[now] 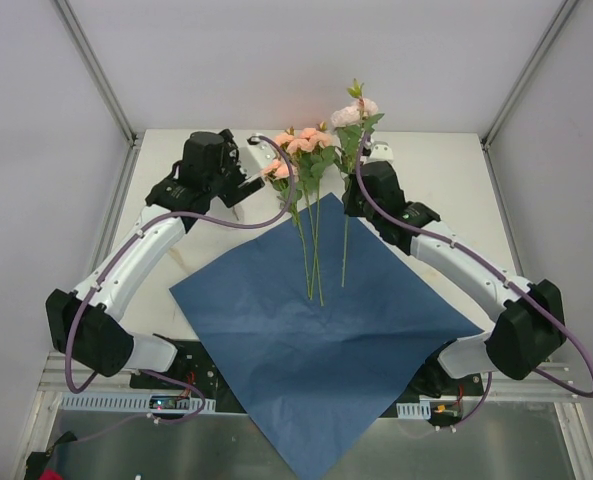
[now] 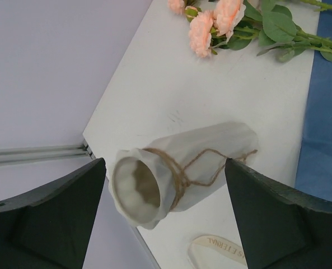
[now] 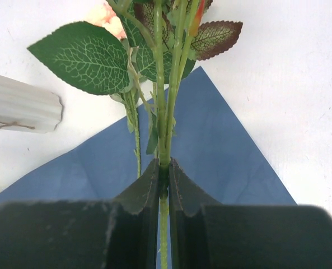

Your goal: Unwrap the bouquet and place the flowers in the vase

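now: right end effector (image 3: 164,188) clenched on one flower stem (image 3: 167,106); left end effector (image 2: 166,193) released, fingers (image 2: 48,218) flanking the vase (image 2: 210,148) near the left edge of the desk (image 2: 171,84). we judge the vase needs steadying first, then the stem end lowered plumb into its mouth

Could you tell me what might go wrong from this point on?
The vase seems to stand upright by the table edge, unheld between the fingers of the open left gripper, so it could be knocked over. The right gripper pinches only thin flower stems, which may slip or swing.
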